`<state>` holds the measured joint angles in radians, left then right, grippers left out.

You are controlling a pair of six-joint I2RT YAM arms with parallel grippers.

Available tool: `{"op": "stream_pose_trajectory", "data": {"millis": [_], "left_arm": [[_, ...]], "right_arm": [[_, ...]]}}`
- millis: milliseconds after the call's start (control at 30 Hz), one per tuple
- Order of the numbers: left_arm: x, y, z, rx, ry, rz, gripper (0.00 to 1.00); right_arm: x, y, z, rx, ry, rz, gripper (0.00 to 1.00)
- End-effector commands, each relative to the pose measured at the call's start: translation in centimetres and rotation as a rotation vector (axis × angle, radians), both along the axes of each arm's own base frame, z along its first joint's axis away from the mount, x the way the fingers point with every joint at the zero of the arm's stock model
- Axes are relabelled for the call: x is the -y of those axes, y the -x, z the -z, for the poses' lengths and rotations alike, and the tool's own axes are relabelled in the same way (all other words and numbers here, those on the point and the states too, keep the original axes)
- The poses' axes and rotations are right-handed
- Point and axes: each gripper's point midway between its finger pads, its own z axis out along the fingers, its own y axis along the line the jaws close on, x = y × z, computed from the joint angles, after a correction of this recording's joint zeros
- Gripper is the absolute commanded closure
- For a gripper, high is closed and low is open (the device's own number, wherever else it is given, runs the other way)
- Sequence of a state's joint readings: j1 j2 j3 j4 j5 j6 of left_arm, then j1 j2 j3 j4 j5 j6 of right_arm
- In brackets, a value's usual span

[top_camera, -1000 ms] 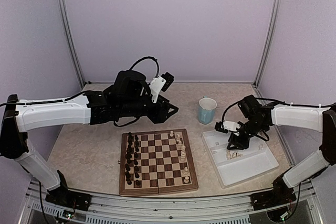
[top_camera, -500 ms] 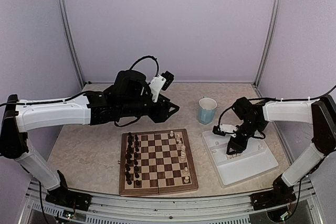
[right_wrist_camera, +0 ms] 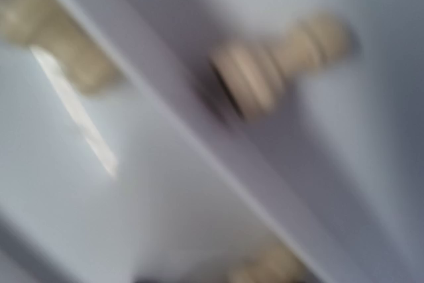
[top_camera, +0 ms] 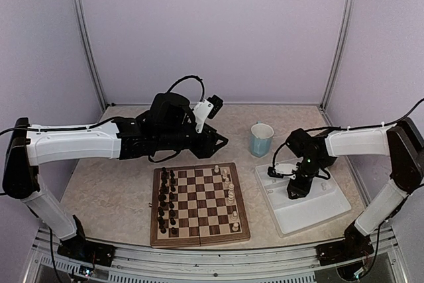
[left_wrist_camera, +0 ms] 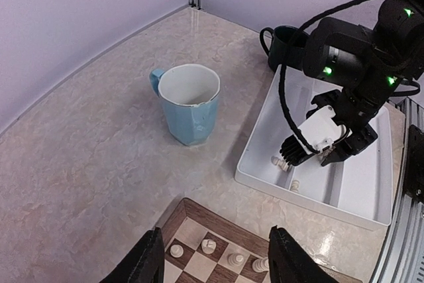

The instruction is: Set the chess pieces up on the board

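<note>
The board [top_camera: 157, 207] lies in front of the arms, with dark pieces [top_camera: 165, 197] down its left side. Several cream chess pieces [top_camera: 230, 190] stand along its right side. My left gripper [top_camera: 215, 140] hovers above the board's far edge, open and empty. In the left wrist view its fingers [left_wrist_camera: 147, 262] frame the board's corner [left_wrist_camera: 189, 211] and a row of cream pieces [left_wrist_camera: 209, 246]. My right gripper [top_camera: 292, 192] points down into the white tray [top_camera: 318, 213], its jaws apart, beside loose cream pieces [left_wrist_camera: 278, 161]. The right wrist view is blurred, showing a lying cream piece [right_wrist_camera: 278, 71].
A light blue mug [top_camera: 261, 138] stands on the table between the board and the tray. A dark mug [left_wrist_camera: 281, 43] sits behind the tray. Purple walls close in the back and both sides.
My right gripper has dropped lower into the tray and shifted slightly left, with its jaws spread wider. The left arm has edged a little to the right.
</note>
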<state>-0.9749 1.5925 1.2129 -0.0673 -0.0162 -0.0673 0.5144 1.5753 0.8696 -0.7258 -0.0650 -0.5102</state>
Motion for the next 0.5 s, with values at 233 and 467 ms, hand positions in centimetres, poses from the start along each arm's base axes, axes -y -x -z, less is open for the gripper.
{"op": "stream_pose_trajectory", "data": {"millis": [233, 467], "left_arm": [[0.6, -0.2, -0.9, 0.024, 0.025, -0.002, 0.46], [0.3, -0.2, -0.7, 0.025, 0.012, -0.006, 0.46]], "right_arm": [[2.5, 0.4, 1.2, 0.011, 0.132, 0.022, 0.64], [3.5, 1.0, 0.9, 0.007, 0.15, 0.03, 0.7]]}}
